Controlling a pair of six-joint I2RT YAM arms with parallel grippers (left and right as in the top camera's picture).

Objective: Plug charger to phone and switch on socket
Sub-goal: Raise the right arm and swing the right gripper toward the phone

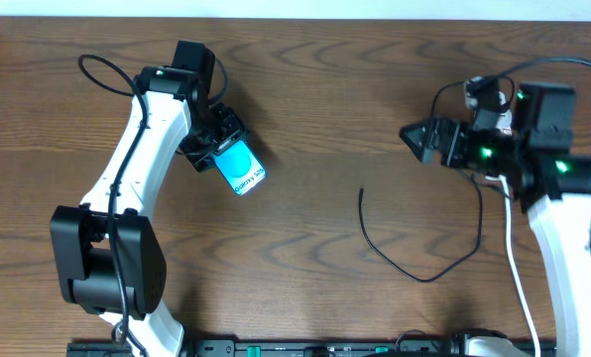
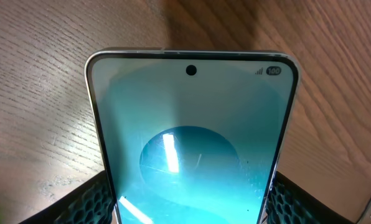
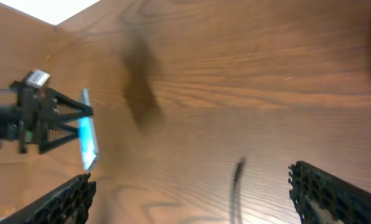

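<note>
The phone point(image 1: 242, 169), with a teal-blue screen and "Galaxy S25" text, is held by its long edges in my left gripper point(image 1: 226, 154), above the table at the left centre. In the left wrist view the phone point(image 2: 192, 124) fills the frame between both fingers of the left gripper point(image 2: 188, 208). The charger point(image 1: 414, 273) is a thin black cable lying in a curve on the table, with its free tip point(image 1: 362, 191) at centre. My right gripper point(image 1: 419, 139) is open and empty, up and right of the tip. The right wrist view shows the blurred tip point(image 3: 238, 169) between my open right gripper's fingers point(image 3: 198, 196), and the phone point(image 3: 88, 140) edge-on. The socket is out of view.
A white cord point(image 1: 515, 260) runs down beside the right arm. The table is dark wood point(image 1: 325, 79), with a pale wall along its far edge. The arm bases and a black rail point(image 1: 305, 347) sit along the front edge.
</note>
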